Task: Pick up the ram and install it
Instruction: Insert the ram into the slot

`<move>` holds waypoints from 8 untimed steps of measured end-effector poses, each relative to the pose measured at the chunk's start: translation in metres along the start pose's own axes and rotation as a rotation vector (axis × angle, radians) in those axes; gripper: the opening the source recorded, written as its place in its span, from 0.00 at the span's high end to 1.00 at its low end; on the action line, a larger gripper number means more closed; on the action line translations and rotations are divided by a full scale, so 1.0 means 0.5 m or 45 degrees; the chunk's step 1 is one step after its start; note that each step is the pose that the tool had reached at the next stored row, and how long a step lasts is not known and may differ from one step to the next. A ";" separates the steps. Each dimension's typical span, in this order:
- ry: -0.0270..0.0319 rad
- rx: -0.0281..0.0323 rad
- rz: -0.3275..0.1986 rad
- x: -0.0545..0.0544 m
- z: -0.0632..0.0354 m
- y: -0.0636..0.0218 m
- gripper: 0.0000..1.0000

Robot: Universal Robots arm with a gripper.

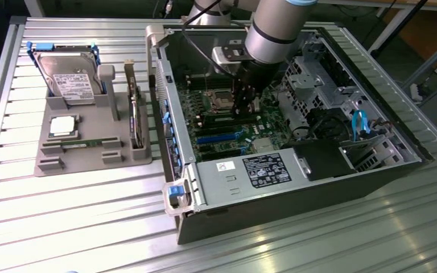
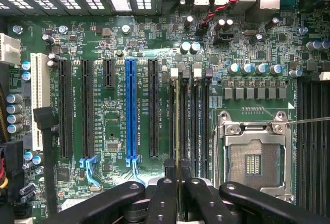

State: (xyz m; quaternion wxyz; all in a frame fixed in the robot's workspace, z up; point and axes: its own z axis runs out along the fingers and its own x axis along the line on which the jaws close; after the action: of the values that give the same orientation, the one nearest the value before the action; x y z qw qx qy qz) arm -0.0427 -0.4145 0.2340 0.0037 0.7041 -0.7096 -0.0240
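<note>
Inside the open computer case [image 1: 295, 187], my gripper [image 1: 243, 111] hangs low over the motherboard [image 1: 226, 128]. In the wrist view the gripper [image 2: 179, 184] is shut on the ram [image 2: 178, 126]. The ram shows edge-on as a thin green-gold line between the two black fingers [image 2: 163, 198]. It runs along one of the memory slots [image 2: 190, 121], between the black expansion slots and the empty CPU socket [image 2: 252, 157]. I cannot tell whether it is seated in the slot or just above it.
A grey tray [image 1: 55, 165] at the exterior view's left holds a hard drive [image 1: 70, 82], a silver CPU [image 1: 63, 126], a narrow green stick [image 1: 82, 144] and an upright expansion card [image 1: 134, 114]. Case walls, the drive cage [image 1: 309, 79] and the power supply [image 1: 260, 170] hem the arm in.
</note>
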 end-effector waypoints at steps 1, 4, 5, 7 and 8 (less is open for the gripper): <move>-0.0001 0.0001 0.000 0.000 0.001 0.000 0.89; -0.0001 0.0000 -0.002 0.000 0.004 0.000 0.89; -0.0001 0.0000 -0.002 0.000 0.005 0.000 0.89; 0.0000 0.0000 -0.002 0.000 0.005 0.000 0.87; 0.0008 -0.0001 -0.002 0.000 0.005 0.000 0.81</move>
State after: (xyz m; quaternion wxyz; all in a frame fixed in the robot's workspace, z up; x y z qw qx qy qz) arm -0.0427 -0.4145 0.2318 0.0039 0.7048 -0.7090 -0.0238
